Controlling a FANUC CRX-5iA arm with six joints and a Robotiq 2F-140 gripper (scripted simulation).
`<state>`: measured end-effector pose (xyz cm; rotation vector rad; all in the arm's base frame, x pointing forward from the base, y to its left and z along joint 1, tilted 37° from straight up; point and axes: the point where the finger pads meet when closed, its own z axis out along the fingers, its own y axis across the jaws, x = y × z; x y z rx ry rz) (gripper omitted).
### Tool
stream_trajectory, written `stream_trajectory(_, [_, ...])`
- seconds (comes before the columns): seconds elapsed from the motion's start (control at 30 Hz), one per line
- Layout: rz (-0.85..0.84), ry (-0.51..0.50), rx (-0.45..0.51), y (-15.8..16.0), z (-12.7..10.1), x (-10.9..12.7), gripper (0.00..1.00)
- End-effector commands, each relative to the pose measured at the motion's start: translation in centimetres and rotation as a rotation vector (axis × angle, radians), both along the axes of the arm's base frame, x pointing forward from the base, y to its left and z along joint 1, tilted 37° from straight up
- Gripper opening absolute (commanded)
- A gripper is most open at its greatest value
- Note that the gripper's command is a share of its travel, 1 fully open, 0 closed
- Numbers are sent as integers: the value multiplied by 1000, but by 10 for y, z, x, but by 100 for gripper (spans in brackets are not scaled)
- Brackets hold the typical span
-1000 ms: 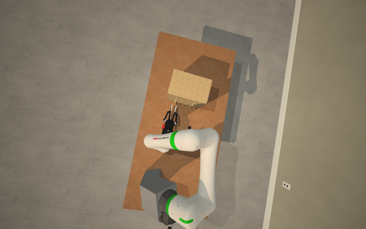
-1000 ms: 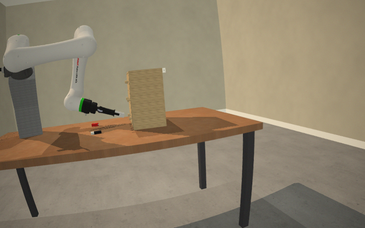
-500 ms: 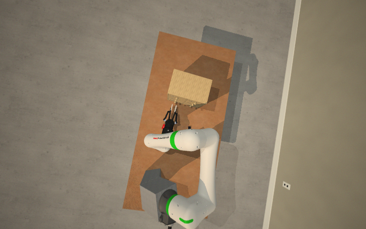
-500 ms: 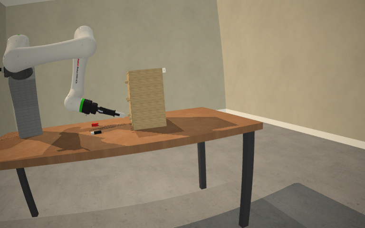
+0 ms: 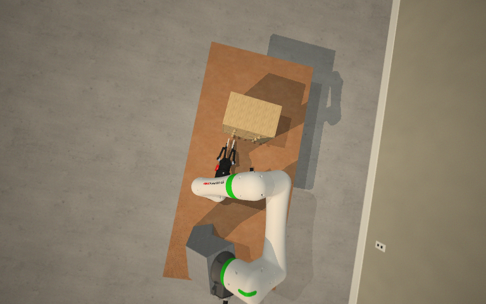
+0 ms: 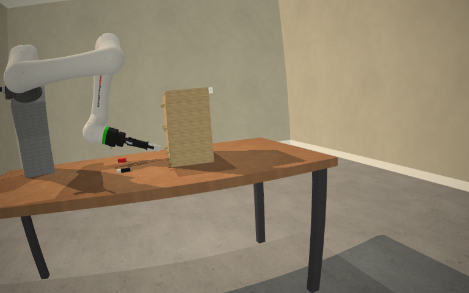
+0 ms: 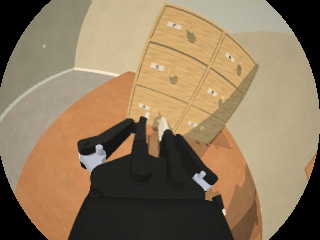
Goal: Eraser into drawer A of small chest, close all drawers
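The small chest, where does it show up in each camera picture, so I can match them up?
Top: the small chest is above centre, seen from above.
Exterior: just left of centre, side-on, standing on the table.
Wrist: upper middle to right, tilted, drawer fronts showing.
Shared landmark: the pincer, its tips by the chest's knobbed front.

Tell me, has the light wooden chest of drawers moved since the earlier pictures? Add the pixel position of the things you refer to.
No. In the top view, the light wooden chest (image 5: 252,114) (image 6: 189,127) (image 7: 189,59) keeps its place against the orange-brown table's (image 5: 204,132) (image 6: 256,143) (image 7: 65,165) edges.
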<state>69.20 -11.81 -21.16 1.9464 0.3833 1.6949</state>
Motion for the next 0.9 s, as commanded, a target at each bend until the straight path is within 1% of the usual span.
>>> stream_trajectory(0.0, [0,0,0,0,0,0,20])
stream_trajectory(0.87, [0,0,0,0,7,32,20])
